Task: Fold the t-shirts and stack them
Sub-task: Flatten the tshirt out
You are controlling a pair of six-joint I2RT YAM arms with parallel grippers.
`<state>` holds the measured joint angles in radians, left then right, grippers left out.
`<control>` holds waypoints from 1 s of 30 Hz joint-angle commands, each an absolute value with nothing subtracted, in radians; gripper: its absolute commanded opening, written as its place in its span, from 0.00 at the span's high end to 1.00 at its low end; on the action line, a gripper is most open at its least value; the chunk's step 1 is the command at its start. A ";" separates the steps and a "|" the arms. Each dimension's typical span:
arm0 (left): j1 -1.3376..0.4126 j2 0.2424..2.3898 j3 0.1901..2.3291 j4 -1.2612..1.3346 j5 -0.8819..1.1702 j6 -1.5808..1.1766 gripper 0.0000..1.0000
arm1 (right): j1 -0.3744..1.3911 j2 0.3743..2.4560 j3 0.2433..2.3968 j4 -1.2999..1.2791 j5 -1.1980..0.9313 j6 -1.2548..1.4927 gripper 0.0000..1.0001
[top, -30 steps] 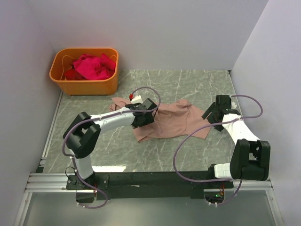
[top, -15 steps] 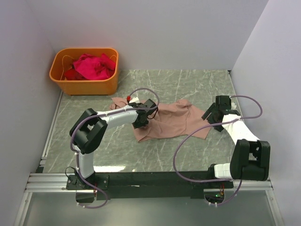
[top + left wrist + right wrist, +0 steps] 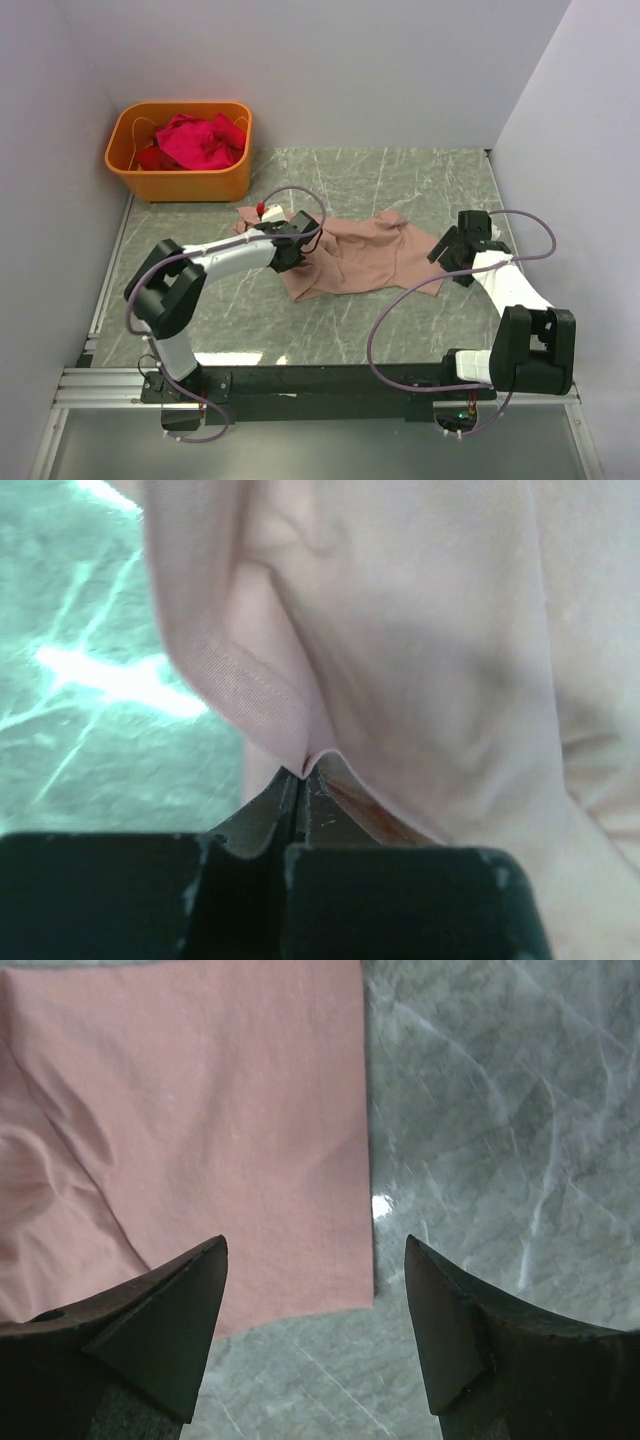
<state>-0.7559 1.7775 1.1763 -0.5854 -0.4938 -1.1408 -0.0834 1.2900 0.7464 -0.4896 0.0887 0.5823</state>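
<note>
Where the dusty pink t-shirt (image 3: 365,262) lies rumpled and spread across the middle of the marble-patterned table (image 3: 420,180), both of my arms reach in from the near edge.

Left: my left end effector (image 3: 300,778) is pressed together on a fold of the shirt's stitched edge, and the cloth rises in a small peak out of the closed tips. Seen from above, this pinch sits on the shirt's left part, just in front of a flap of cloth that points toward the back left.

Right: my right end effector (image 3: 312,1255) is spread wide and holds nothing. Its two dark fingers (image 3: 160,1320) straddle the shirt's straight right-hand edge, one over cloth and the other over bare table. That edge runs as a clean line and ends in a square corner that shows between the two fingers. Whether the tips touch the surface I cannot tell.

Open room: bare table lies behind the shirt up to the back wall (image 3: 330,70), to the right of the straight edge, and in front of the shirt toward my bases.

Back left corner: an orange plastic tub (image 3: 135,170) stands close by the pink shirt's back left flap and holds bunched magenta t-shirts (image 3: 200,142), heaped about level with its rim.
</note>
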 commanded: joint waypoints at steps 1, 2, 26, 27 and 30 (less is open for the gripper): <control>-0.752 1.663 1.111 -0.569 -0.508 -1.129 0.99 | -0.089 1.246 0.724 -0.499 0.087 0.574 0.22; -0.750 1.648 1.094 -0.577 -0.511 -1.144 0.99 | -0.089 1.243 0.716 -0.502 0.086 0.575 0.22; -0.672 1.236 0.848 -0.769 -0.378 -1.292 0.03 | -0.083 1.180 0.666 -0.542 0.037 0.555 0.26; -0.684 1.242 0.853 -0.735 -0.335 -1.264 0.01 | -0.083 1.175 0.663 -0.540 0.035 0.555 0.26; -0.718 1.311 0.897 -0.646 -0.281 -1.201 0.01 | -0.083 1.170 0.653 -0.529 0.034 0.554 0.26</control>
